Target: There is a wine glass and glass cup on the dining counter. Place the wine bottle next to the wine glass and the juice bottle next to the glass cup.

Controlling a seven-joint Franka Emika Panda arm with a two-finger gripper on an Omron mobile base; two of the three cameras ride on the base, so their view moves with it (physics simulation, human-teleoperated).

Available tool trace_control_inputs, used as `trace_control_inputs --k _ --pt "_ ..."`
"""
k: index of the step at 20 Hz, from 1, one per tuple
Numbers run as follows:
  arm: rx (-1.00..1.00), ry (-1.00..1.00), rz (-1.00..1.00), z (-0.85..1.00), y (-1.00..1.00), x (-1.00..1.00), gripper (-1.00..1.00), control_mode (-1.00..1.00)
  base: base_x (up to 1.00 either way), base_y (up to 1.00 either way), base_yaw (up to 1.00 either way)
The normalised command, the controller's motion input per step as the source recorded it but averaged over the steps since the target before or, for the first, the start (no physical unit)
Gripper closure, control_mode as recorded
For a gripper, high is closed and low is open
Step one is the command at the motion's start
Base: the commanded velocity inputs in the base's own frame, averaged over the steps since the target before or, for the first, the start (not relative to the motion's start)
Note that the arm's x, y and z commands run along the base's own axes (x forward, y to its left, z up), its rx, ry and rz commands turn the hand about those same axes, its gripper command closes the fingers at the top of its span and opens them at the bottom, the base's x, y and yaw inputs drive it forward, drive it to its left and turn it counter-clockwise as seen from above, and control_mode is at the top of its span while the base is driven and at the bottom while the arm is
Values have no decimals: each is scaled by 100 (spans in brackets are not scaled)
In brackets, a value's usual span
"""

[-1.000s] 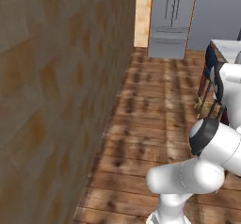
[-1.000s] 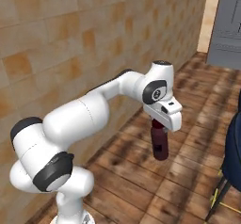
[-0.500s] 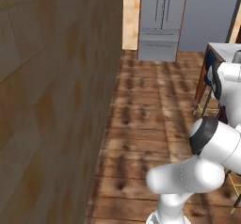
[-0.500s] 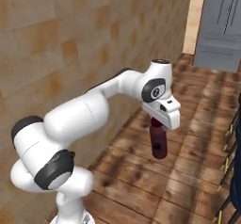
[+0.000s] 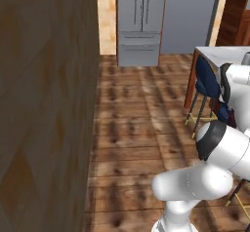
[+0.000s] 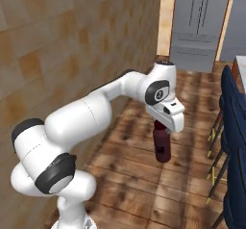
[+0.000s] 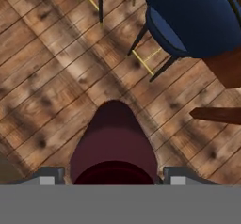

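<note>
A: The tool (image 6: 162, 127) is clamped on the juice bottle (image 6: 162, 146), which hangs upright from it above the wooden floor (image 6: 144, 175), gripped near the top.

B: And the hand view?

A: It looks straight down the maroon body of the bottle, a fingertip (image 7: 47, 177) at each side, with a blue stool (image 7: 197, 16) just ahead on the floor.

B: Where is the dining surface?

A: Its pale corner (image 5: 219, 55) shows at the right of the left base view, beyond the stools, well apart from the bottle. I cannot see the wine glass or the glass cup.

B: What could go wrong?

A: In my judgement, the hanging bottle could clip a stool back or the edge of the surface as the base closes in, since it rides low. A knock might twist it in the grip.

B: Anything different from a second ago?

A: The whole picture has shifted: the camera turned, bringing the grey refrigerator (image 5: 141, 21) and the stools further into view. The grip looks unchanged.
</note>
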Motion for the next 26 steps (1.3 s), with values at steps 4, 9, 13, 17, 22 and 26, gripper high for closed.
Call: trace_control_inputs --k 4,9,13,17,22,26 --pt "0 0 0 0 0 0 100 100 89 30 -19" --pt "0 0 0 0 0 0 100 100 90 32 -19" --pt "0 0 0 0 0 0 100 100 88 32 -21" --pt "0 0 0 0 0 0 100 100 78 34 -33" --pt "0 0 0 0 0 0 100 100 66 35 -46" --pt "0 0 0 0 0 0 100 100 65 35 -47"
